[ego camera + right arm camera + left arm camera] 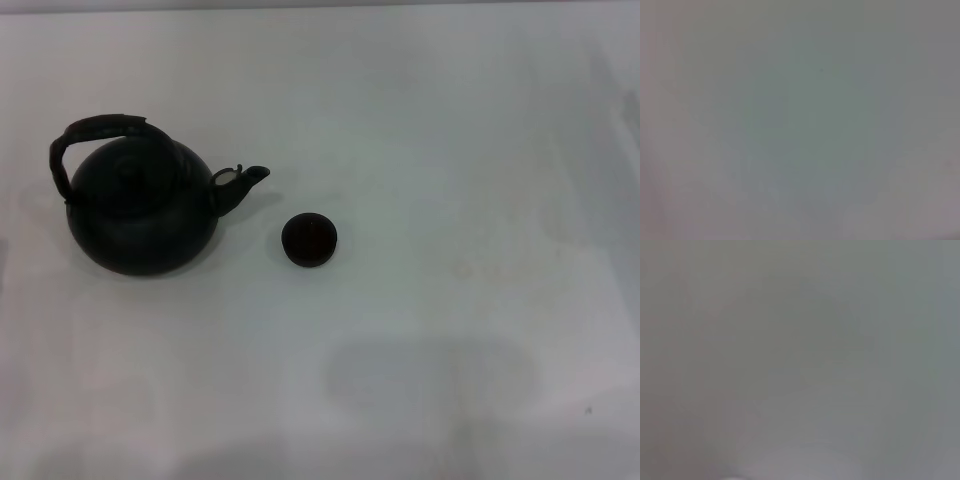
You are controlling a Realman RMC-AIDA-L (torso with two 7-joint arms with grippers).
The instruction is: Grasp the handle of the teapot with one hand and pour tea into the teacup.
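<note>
In the head view a large round matte black teapot [140,215] stands upright on the white table at the left. Its arched dark handle [95,130] rises over the domed lid. Its short spout [240,180] with a pale opening points right toward the teacup [309,239], a small squat dark cup standing a short gap to the right of the spout. Neither gripper shows in any view. Both wrist views show only plain grey surface.
The white table [450,150] spreads to the right and behind the teapot and cup. A faint shadow lies on the table near the front centre [430,380]. No other objects show.
</note>
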